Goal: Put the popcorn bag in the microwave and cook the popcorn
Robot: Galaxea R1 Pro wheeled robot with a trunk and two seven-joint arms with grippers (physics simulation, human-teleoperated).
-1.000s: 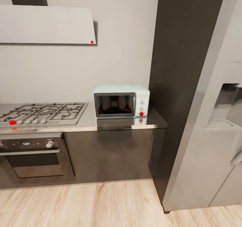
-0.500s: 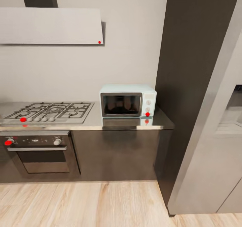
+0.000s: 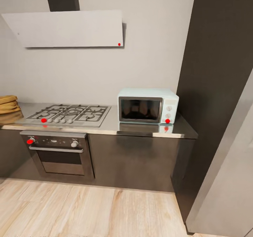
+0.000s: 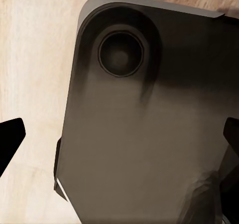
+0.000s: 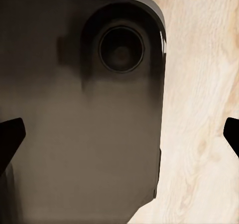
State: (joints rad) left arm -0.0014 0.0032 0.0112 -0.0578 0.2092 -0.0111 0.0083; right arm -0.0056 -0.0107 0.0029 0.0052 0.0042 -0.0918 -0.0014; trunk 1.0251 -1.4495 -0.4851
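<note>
The mint-blue microwave (image 3: 148, 105) stands with its dark door shut at the right end of the grey steel countertop (image 3: 140, 129). At the head view's far left edge lies a tan-brown wrinkled shape (image 3: 7, 104), cut by the frame; it looks like the popcorn bag, mirrored in the worktop. In the left wrist view my left gripper (image 4: 119, 139) hangs open over my own dark base, fingertips (image 4: 10, 134) far apart. In its own wrist view, my right gripper (image 5: 119, 134) is open too, with nothing between its fingertips (image 5: 10, 134).
A gas hob (image 3: 72, 113) sits left of the microwave, a built-in oven (image 3: 59, 154) below it and a hood (image 3: 68, 28) above. A tall dark cabinet (image 3: 218, 72) and grey fridge (image 3: 228, 180) close off the right. Wood floor (image 3: 88, 212) lies before the counter.
The head camera has swung left, so the whole picture has slid right. The tan-brown shape has come into view at the left and the fridge's dispenser has left the frame.
</note>
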